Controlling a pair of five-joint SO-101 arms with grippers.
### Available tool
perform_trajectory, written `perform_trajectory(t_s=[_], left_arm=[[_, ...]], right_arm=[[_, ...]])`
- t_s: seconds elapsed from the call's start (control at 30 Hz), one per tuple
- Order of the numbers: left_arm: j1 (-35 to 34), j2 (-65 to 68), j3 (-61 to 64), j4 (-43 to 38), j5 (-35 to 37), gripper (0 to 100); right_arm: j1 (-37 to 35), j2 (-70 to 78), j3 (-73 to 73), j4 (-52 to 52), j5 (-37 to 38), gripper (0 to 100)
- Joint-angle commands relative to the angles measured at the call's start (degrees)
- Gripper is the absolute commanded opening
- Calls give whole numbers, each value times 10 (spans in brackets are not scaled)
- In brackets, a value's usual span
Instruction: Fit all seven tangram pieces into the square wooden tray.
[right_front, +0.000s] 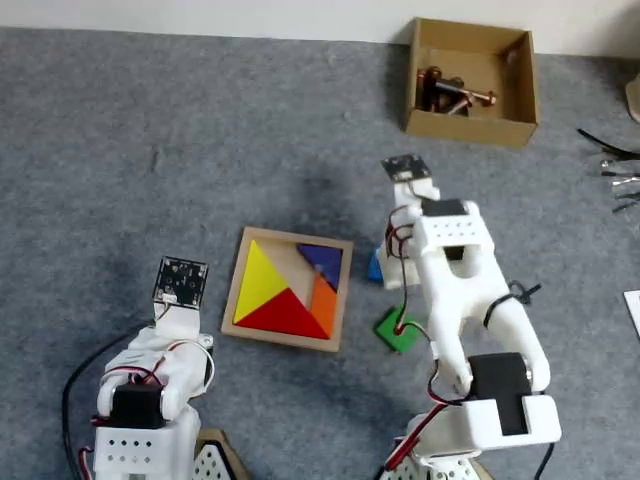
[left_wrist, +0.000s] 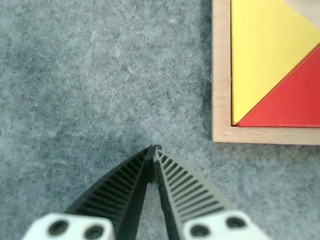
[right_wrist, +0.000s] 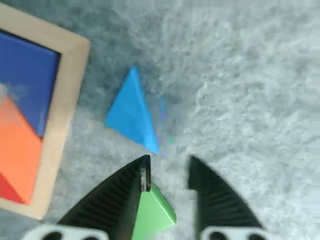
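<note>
The square wooden tray (right_front: 234, 282) lies mid-table and holds a yellow (right_front: 260, 278), a red (right_front: 285, 312), an orange (right_front: 324, 298) and a dark blue piece (right_front: 322, 260). A light blue triangle (right_wrist: 131, 112) lies on the carpet just outside the tray's rim (right_wrist: 62, 115), ahead of my right gripper (right_wrist: 169, 167), which stands open just above the carpet. A green piece (right_wrist: 152, 212) lies under one of its fingers (right_wrist: 125, 200). In the high view the blue triangle (right_front: 375, 266) and green piece (right_front: 397, 330) lie beside the right arm (right_front: 450, 260). My left gripper (left_wrist: 154, 149) is shut and empty, near the tray's corner (left_wrist: 220, 135).
A cardboard box (right_front: 470, 120) with copper-coloured metal parts stands at the back right. Cables (right_front: 615, 165) lie at the right edge. Grey carpet covers the table, with open room at the left and back.
</note>
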Motion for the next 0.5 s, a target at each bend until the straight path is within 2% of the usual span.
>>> perform_trajectory(t_s=[0.0,0.1,0.3,0.47], left_arm=[[-6,-3,11,3,-5,5],[-6,-3,11,3,-5,5],[-6,-3,11,3,-5,5],[-6,-3,11,3,-5,5]], right_arm=[[-63,-5,-44,-3,39,211],[-94,-3,-44,-22,67,211],[-95,66,-36,-75,64,211],[-95,139,-44,-78,71,211]])
